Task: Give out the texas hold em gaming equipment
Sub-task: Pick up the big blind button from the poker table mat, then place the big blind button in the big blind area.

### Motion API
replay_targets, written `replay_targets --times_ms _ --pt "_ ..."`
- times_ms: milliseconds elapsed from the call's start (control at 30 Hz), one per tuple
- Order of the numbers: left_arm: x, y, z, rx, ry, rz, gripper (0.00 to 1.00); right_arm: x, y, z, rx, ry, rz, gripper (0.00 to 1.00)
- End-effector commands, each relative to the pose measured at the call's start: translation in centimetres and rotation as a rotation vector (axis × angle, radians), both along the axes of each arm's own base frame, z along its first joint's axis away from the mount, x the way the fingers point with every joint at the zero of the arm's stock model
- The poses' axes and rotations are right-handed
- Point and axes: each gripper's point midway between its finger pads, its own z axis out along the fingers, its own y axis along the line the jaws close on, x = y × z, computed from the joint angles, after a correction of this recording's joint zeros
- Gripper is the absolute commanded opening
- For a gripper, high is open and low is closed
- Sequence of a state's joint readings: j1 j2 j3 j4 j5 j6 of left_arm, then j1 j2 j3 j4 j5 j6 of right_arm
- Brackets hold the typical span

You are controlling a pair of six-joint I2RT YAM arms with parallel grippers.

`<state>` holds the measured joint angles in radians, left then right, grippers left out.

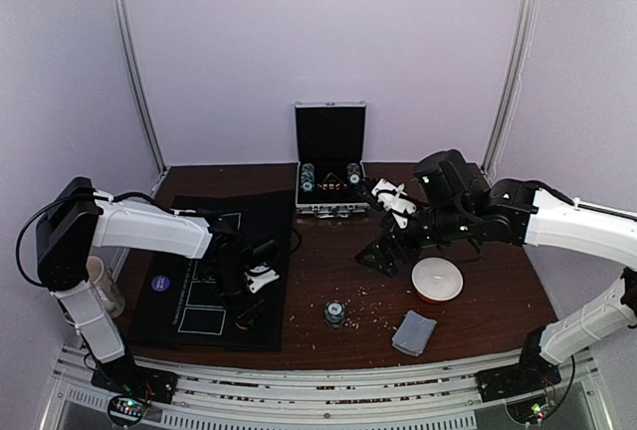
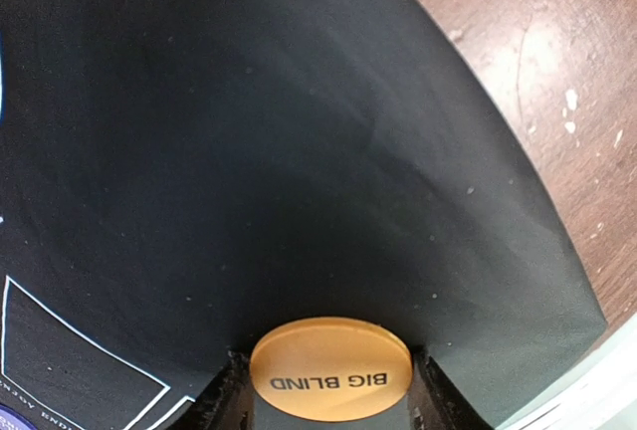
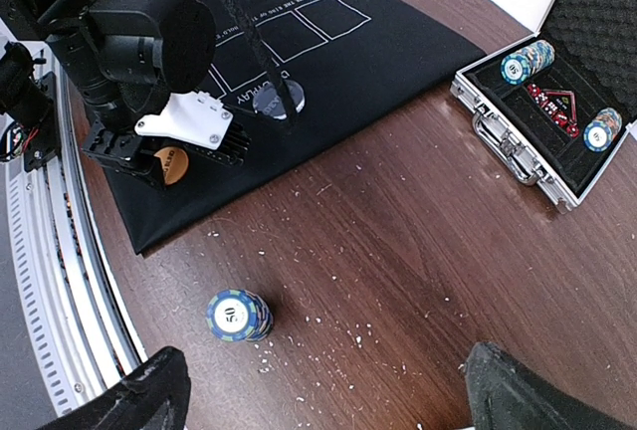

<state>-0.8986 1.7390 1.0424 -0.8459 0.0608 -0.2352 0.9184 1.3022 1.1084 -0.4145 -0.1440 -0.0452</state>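
One orange button [image 2: 330,369] face-up in left end effector [image 2: 330,395], lettering finger-to-finger.

"BIG BLIND" orange button [image 2: 330,370] ("50" chips [image 3: 239,316])

In the left wrist view the left claw [image 2: 331,395] is cut off at 6 o'clock, so only dark finger stubs show beside the orange BIG BLIND button [image 2: 330,365]. The right claw [image 3: 328,387] leaves its own view at 5 and 7 o'clock. Overhead, the left arm [image 1: 149,226] half hides the beige mug [image 1: 106,289]. The small red pieces [image 3: 557,109] in the chip case [image 3: 498,136] are dice.
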Motion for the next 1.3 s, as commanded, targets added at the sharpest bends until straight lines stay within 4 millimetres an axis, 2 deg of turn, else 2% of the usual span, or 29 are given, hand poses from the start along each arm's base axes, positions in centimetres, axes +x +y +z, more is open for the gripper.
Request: replay_targets --times_ms 0,367,533,667,767,933,1133,1267 --pt "1.3 -2.1 2.1 -0.087 -0.060 0.002 0.46 0.2 0.2 1.0 0.017 0.000 -0.004 0.99" --pt "2.1 -2.0 3.8 -0.101 -0.092 0.006 0.46 0.2 0.2 1.0 0.017 0.000 -0.002 0.99" --pt "4.6 -0.5 5.5 -0.104 -0.143 0.066 0.45 0.2 0.2 1.2 0.019 -0.002 -0.001 0.99" --pt "8.4 2.5 7.4 -0.084 -0.209 0.156 0.45 0.3 0.1 1.4 0.019 -0.009 -0.008 0.99" --pt "12.0 5.8 8.5 -0.058 -0.263 0.241 0.45 0.3 0.0 1.5 0.020 -0.015 -0.011 0.99" --pt "19.6 11.9 10.2 0.000 -0.380 0.414 0.45 0.3 -0.1 1.6 0.023 -0.022 -0.010 0.99" --pt "27.4 18.8 9.3 0.113 -0.449 0.565 0.45 0.3 -0.2 1.7 0.019 -0.028 -0.014 0.99" --pt "30.6 21.5 6.7 0.149 -0.424 0.623 0.44 0.4 -0.4 1.7 0.017 -0.029 -0.024 0.99"
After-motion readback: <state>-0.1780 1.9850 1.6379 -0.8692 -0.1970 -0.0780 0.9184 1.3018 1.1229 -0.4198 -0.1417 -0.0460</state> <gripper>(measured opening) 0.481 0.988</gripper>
